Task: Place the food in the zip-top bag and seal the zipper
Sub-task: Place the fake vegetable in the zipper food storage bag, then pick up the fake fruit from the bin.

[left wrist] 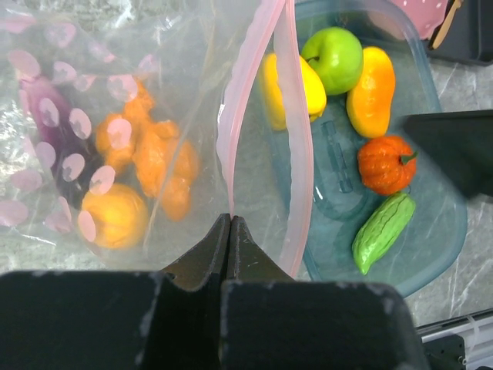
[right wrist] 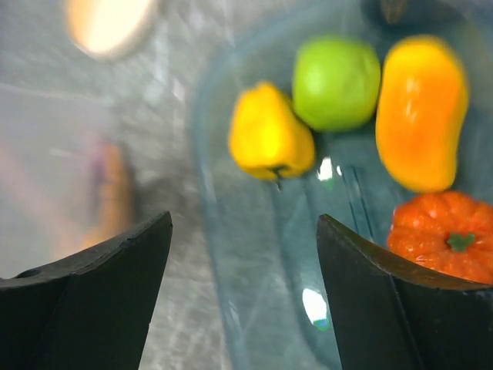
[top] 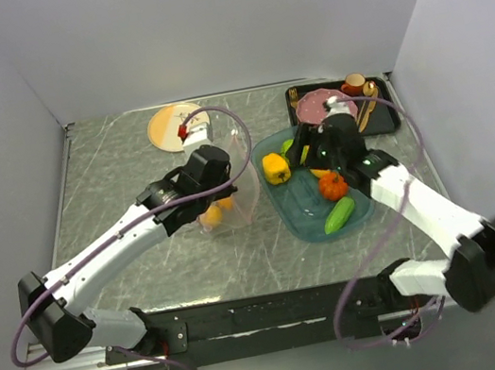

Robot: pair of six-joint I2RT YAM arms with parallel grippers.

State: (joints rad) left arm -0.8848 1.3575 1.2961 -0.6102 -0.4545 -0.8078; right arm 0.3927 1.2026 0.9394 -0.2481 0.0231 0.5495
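Note:
The clear zip-top bag (top: 228, 184) with pink dots stands open left of the teal tray (top: 304, 223). My left gripper (left wrist: 229, 220) is shut on the bag's pink zipper strip (left wrist: 231, 146) and holds the mouth up. Orange pieces (left wrist: 154, 162) and a purple eggplant (left wrist: 42, 127) lie inside the bag. My right gripper (right wrist: 243, 223) is open and empty, hovering over the tray's left part. In the tray lie a yellow pepper (right wrist: 269, 135), green apple (right wrist: 335, 81), orange piece (right wrist: 420, 112), red-orange pumpkin (right wrist: 443, 239) and green cucumber (top: 339, 215).
A round pale-orange plate (top: 174, 124) lies at the back left. A black tray (top: 387, 117) with a pink plate (top: 315, 104) and brown items stands at the back right, close behind my right arm. Grey walls close in three sides.

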